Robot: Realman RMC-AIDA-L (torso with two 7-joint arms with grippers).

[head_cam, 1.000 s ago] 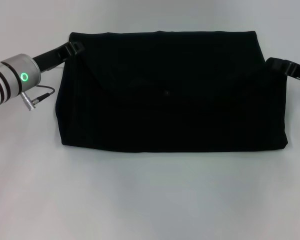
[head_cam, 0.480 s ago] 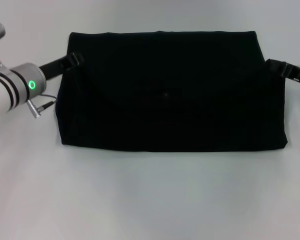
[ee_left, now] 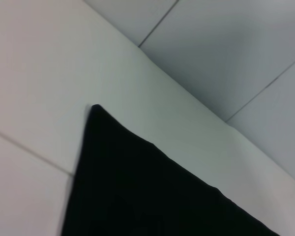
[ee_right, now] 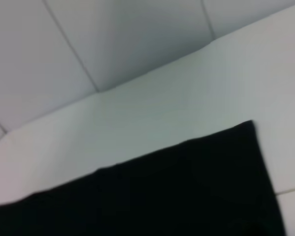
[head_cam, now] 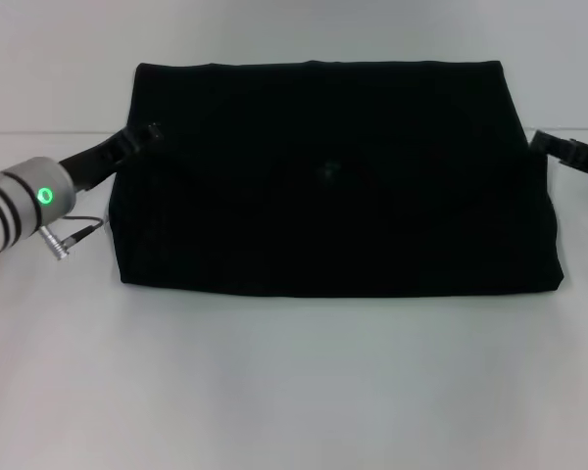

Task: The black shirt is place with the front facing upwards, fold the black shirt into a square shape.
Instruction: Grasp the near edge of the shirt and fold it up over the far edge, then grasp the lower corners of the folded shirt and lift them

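The black shirt (head_cam: 333, 186) lies folded into a wide rectangle on the white table (head_cam: 294, 392). Its lettering and neck label are hidden. My left gripper (head_cam: 145, 133) is at the shirt's left edge, near the far corner. My right gripper (head_cam: 543, 140) is at the shirt's right edge, near the far corner. The left one holds no cloth; I cannot tell whether the right one does. The left wrist view shows a far corner of the shirt (ee_left: 137, 187) on the table. The right wrist view shows the other far corner (ee_right: 187, 182).
A short cable with a metal plug (head_cam: 64, 240) hangs from my left wrist just left of the shirt. White table stretches in front of the shirt. A pale panelled wall (ee_left: 226, 49) rises behind the table's far edge.
My left arm has drawn back toward me and to the left, its gripper sliding lower along the shirt's left edge. My right gripper has moved slightly toward me. The shirt's outline is unchanged.
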